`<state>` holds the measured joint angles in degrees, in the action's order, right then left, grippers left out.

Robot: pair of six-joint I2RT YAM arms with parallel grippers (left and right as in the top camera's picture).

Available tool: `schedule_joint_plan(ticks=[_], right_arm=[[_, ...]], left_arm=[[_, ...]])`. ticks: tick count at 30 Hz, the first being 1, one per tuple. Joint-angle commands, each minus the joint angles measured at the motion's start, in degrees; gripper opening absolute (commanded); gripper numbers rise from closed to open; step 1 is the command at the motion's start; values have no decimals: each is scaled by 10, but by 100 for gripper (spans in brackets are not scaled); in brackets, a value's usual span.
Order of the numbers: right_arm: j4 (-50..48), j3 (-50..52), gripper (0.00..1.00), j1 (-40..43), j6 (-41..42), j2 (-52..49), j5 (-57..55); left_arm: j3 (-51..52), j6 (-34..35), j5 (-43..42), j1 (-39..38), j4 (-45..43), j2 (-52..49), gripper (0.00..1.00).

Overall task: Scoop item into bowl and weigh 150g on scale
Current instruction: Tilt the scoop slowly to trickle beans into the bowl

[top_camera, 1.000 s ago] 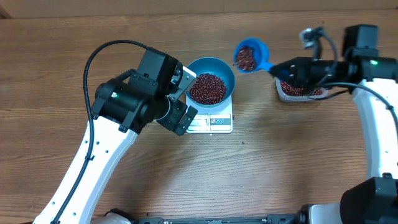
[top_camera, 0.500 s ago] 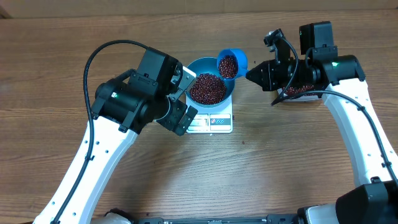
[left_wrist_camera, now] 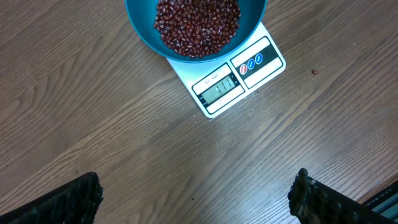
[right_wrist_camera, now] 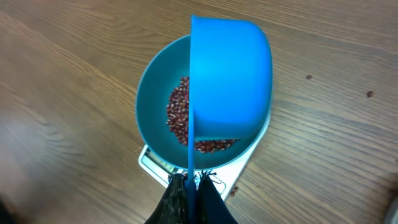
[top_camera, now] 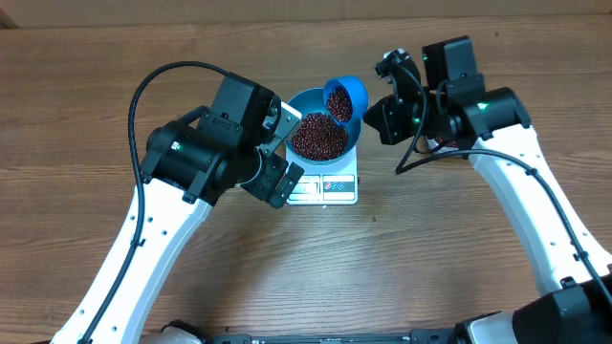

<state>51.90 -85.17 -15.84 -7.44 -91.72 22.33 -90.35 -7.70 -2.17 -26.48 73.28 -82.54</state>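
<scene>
The metallic-blue bowl (top_camera: 350, 127) stands on the white scale (top_camera: 325, 187) and holds a heap of red-brown beans (top_camera: 318, 136). My right gripper (top_camera: 376, 113) is shut on the handle of a small blue scoop (top_camera: 344, 98). The scoop is tipped on its side over the bowl's right rim, with beans inside it. In the right wrist view the scoop (right_wrist_camera: 233, 74) covers part of the bowl (right_wrist_camera: 155, 106), and the gripper (right_wrist_camera: 193, 182) clamps the thin handle. My left gripper (top_camera: 288, 151) stands open just left of the scale, its jaws wide over bare table (left_wrist_camera: 196, 200). The scale's display (left_wrist_camera: 219, 89) faces it.
A few stray beans lie on the wooden table, one right of the scale (left_wrist_camera: 314, 72) and two beyond the bowl (right_wrist_camera: 309, 77). My left arm's black cable (top_camera: 153, 81) loops over the left side of the table.
My right gripper has carried the loaded scoop leftwards to above the bowl and tipped it toward the beans. The left arm has stayed still.
</scene>
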Motion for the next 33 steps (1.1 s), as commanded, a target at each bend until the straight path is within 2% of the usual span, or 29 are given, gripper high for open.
schedule_joint_plan(ticks=[1,21,26,33], right_arm=[[-7,-18,4,-15,1,13,-52],[-17,-18,4,-29,-1,13,-58],[-19,-18,4,-38,-52,13,-61],[-21,-18,4,-40,-56,13,-99]], left_arm=[[1,-9,-6,2,0,2,100],[1,-9,-6,2,0,2,100],[1,-9,-6,2,0,2,100],[1,-9,-6,2,0,2,100]])
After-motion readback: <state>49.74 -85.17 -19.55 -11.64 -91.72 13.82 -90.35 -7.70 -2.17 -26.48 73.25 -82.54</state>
